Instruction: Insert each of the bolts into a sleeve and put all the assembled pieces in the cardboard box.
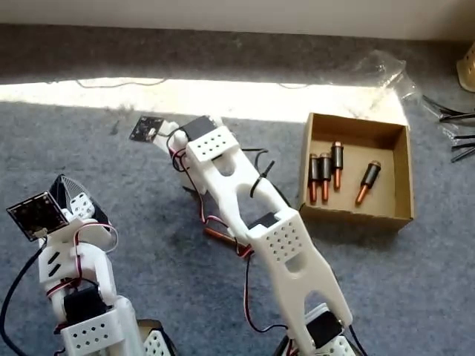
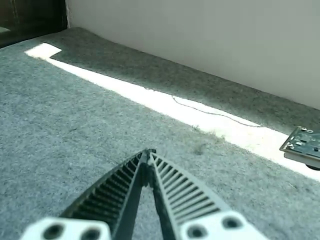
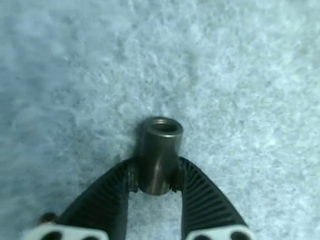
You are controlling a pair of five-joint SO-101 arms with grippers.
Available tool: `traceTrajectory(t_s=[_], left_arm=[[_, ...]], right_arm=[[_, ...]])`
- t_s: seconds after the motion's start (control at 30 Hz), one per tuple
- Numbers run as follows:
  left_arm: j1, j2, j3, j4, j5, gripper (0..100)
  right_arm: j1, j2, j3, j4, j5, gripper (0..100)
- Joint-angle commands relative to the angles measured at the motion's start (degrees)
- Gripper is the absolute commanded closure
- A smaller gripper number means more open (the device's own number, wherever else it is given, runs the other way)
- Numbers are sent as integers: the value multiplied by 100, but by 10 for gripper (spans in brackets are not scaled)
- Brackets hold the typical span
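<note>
My right gripper (image 3: 156,186) is opening around a dark metal sleeve (image 3: 160,145), which stands upright on the grey carpet with the open bore facing up. In the high view the right arm (image 1: 223,174) stretches over the carpet's middle, its wrist bent down. A copper bolt (image 1: 223,239) lies on the carpet partly under that arm. The cardboard box (image 1: 355,215) at the right holds several assembled pieces (image 1: 325,174), dark sleeves with copper bolt ends. My left gripper (image 2: 149,153) is shut with nothing between its fingers, hovering over bare carpet at the lower left (image 1: 68,191).
A crumpled clear plastic bag (image 1: 386,74) lies behind the box. Black cable ties (image 1: 453,133) sit at the far right edge. A bright sunlit strip (image 1: 223,96) crosses the carpet at the back, and a wall (image 2: 200,35) rises beyond it.
</note>
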Motion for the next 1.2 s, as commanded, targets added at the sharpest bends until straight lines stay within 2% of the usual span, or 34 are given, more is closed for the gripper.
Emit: traceTrajectory(t_s=[0.0, 0.33, 0.63, 0.8, 1.17], left_arm=[[101, -13, 127, -18, 26, 993], [101, -4, 127, -18, 26, 993], [101, -4, 127, -18, 26, 993], [101, -4, 127, -18, 26, 993], [101, 4, 127, -18, 26, 993]], right_arm=[[-22, -286, -92, -13, -44, 921], [-31, -251, -857, 31, -62, 919], [-40, -242, -848, 31, -35, 916], [-145, -242, -620, 127, -26, 868], [-242, -242, -611, 13, -26, 866]])
